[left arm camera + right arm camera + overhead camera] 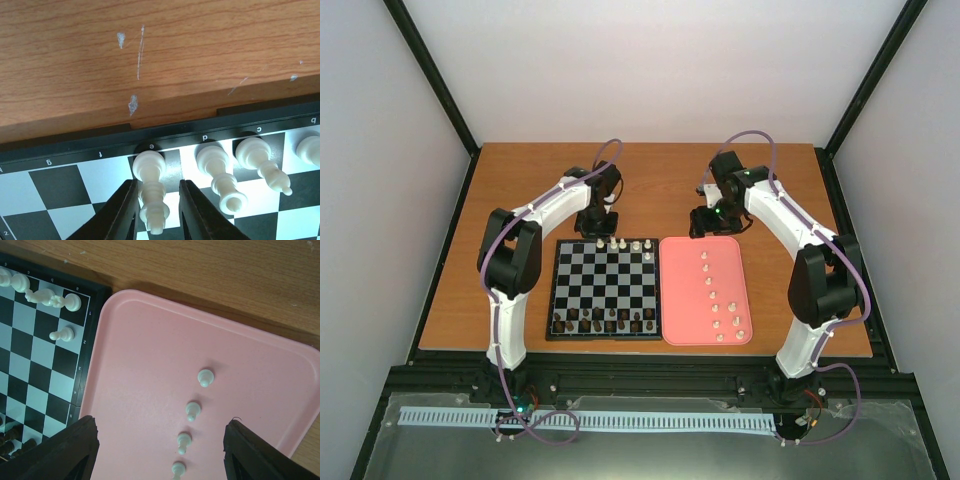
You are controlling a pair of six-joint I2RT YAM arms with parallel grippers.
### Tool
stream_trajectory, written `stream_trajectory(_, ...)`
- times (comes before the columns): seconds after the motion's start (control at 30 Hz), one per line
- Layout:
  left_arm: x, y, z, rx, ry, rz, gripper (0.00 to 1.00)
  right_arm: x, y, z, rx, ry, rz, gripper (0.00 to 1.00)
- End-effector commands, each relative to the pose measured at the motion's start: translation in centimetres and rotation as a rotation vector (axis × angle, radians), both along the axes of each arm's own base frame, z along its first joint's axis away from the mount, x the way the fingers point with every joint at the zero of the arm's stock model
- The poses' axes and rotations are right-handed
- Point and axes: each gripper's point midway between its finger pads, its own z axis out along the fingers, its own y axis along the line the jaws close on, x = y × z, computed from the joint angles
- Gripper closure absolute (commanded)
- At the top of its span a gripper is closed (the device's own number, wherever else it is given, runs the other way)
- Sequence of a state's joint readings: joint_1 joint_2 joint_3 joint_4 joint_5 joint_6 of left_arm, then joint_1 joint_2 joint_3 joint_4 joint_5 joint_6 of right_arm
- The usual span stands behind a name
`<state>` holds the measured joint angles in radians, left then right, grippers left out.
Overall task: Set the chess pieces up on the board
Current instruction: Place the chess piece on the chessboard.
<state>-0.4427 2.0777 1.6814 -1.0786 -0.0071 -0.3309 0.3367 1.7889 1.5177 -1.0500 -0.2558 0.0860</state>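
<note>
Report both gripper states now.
Left gripper: slightly open, fingers either side of a white piece standing on the board, gap visible, not gripping.
Right gripper: wide open, empty, above the pink tray.

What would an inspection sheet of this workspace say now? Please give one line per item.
Surface: wooden table, some light scratches.
Job's things: chessboard; white pieces stand on its far row, more wait on the pink tray.
Clutter: dark pieces on the board's near row; nothing else seen.
Grippers: left gripper narrowly open around a white piece; right gripper wide open over the tray.
Cables: purple cables run along both arms.
Surroundings: pale walls, black frame.
</note>
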Motion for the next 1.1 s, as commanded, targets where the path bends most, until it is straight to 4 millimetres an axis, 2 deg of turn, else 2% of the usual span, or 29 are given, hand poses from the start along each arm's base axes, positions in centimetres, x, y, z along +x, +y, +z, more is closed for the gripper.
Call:
stream_trajectory(0.0,-0.2,0.2,-0.2,0.005,0.023,-0.015,0.73,0.4,0.0,-0.1,0.008,-0.004,0.007,0.31)
stream_trajectory(0.23,-0.4,0.8,-0.2,0.031,0.021,-0.024,0.7,0.4,0.0,-0.1,0.008,-0.002,0.008,0.31)
stream_trajectory(0.67,0.2,1.1,1.2,0.034,-0.01,-0.025,0.64,0.4,0.1,0.0,0.015,-0.004,0.011,0.31)
stream_trajectory(0.83,0.8,1.3,3.4,0.033,-0.05,-0.024,0.58,0.5,0.0,0.5,0.013,-0.014,0.01,0.31)
stream_trajectory(1.07,2.1,1.1,8.6,-0.012,-0.156,-0.008,0.41,0.2,-0.9,0.6,-0.027,-0.026,-0.006,0.28)
